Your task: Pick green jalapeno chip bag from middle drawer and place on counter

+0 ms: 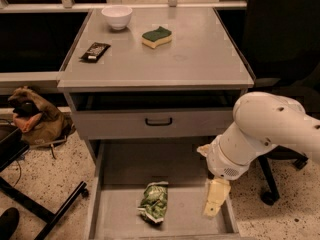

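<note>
The green jalapeno chip bag (154,202) lies crumpled on the floor of the open middle drawer (120,214), near its front centre. My gripper (215,199) hangs below the white arm at the drawer's right side, over the drawer floor, about a hand's width to the right of the bag and not touching it. The counter (200,59) is the flat grey cabinet top above.
On the counter stand a white bowl (117,17), a green-topped yellow sponge (157,37) and a black snack bar wrapper (95,51). A grey drawer front with a black handle (159,121) sits above the open drawer. A brown bag (35,116) lies on the floor at left.
</note>
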Action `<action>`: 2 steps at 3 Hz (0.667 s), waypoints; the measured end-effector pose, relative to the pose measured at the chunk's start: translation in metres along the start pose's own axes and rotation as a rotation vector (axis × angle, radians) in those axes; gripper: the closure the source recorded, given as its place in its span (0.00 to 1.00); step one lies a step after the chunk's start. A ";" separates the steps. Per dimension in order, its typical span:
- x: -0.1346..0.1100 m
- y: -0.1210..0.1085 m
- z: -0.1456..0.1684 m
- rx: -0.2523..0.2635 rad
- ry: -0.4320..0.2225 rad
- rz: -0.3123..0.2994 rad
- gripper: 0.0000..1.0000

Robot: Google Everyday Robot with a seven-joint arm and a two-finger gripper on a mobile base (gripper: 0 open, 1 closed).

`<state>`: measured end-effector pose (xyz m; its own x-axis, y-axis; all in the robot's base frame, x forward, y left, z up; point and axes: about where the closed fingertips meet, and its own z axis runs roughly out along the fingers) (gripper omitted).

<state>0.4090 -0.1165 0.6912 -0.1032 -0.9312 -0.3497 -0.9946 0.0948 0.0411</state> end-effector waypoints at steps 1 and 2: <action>-0.005 -0.001 0.016 -0.016 -0.035 -0.020 0.00; -0.027 -0.005 0.058 -0.049 -0.100 -0.097 0.00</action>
<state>0.4161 -0.0715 0.6463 -0.0088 -0.8951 -0.4457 -0.9988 -0.0138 0.0474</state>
